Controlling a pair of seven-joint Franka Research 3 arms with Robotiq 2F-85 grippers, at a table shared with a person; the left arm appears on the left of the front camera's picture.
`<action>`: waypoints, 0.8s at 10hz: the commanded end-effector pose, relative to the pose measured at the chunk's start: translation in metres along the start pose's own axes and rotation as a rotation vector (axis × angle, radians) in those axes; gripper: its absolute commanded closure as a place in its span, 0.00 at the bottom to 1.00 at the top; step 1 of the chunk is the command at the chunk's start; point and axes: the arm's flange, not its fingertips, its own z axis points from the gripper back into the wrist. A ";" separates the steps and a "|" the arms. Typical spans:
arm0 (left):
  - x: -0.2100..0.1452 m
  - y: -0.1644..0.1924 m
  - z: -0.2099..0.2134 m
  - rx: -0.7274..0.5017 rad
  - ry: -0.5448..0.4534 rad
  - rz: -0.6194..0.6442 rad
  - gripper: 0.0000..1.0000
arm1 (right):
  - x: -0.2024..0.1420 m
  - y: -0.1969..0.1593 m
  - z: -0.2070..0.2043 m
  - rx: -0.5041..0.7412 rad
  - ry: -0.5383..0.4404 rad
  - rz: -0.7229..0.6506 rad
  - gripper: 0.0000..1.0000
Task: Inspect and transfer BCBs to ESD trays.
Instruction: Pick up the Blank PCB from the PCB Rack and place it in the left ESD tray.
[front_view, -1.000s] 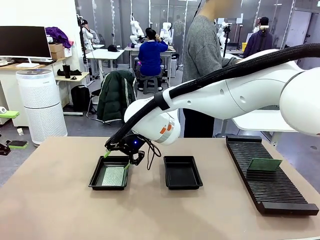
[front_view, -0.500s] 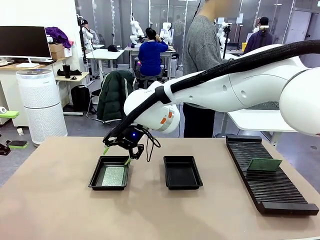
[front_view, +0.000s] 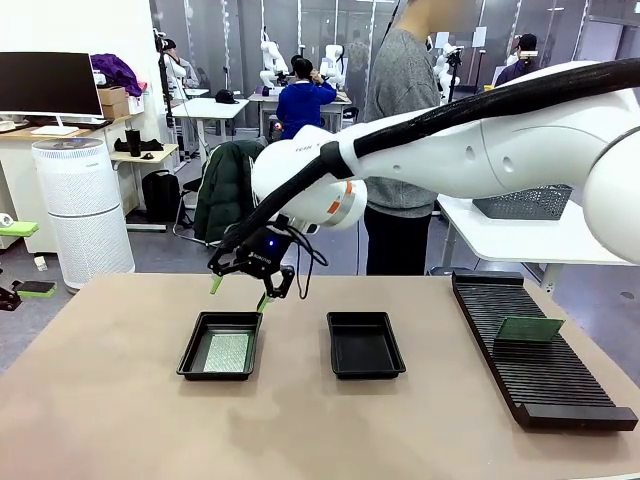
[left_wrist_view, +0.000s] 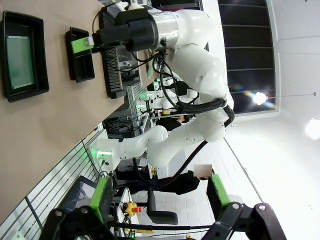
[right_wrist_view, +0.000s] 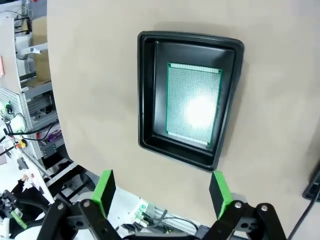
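Two black ESD trays sit side by side at mid-table. The left tray (front_view: 189, 352) holds one green BCB (front_view: 227, 352) lying flat; the right tray (front_view: 365, 348) has nothing in it. My right arm reaches across from the right, and its gripper (front_view: 239, 291) hangs open and empty just above the left tray's far edge. Looking down from the right wrist, the same tray (right_wrist_view: 146, 90) and BCB (right_wrist_view: 192, 105) lie below the open right gripper (right_wrist_view: 162, 186). Another BCB (front_view: 530, 328) stands in the rack. The left gripper (left_wrist_view: 160, 194) is open and empty, far from the trays (left_wrist_view: 25, 95).
A long black slotted rack (front_view: 540, 370) runs along the table's right side. A person in a grey sweater (front_view: 400, 100) stands at the far edge. A grey mesh basket (front_view: 522, 203) sits on a white table behind.
My right gripper has risen from the left tray and drawn back a little, still open and empty. The BCB stays lying in that tray.
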 end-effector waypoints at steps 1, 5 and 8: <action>-0.002 0.000 0.001 0.000 0.000 0.000 0.00 | -0.001 0.008 0.017 -0.067 -0.001 -0.019 0.00; -0.002 0.000 0.001 0.000 0.000 0.000 0.00 | 0.000 0.005 0.025 -0.038 0.009 -0.002 0.00; -0.002 0.000 0.001 0.000 0.000 0.000 0.00 | 0.000 0.005 0.025 -0.038 0.009 -0.002 0.00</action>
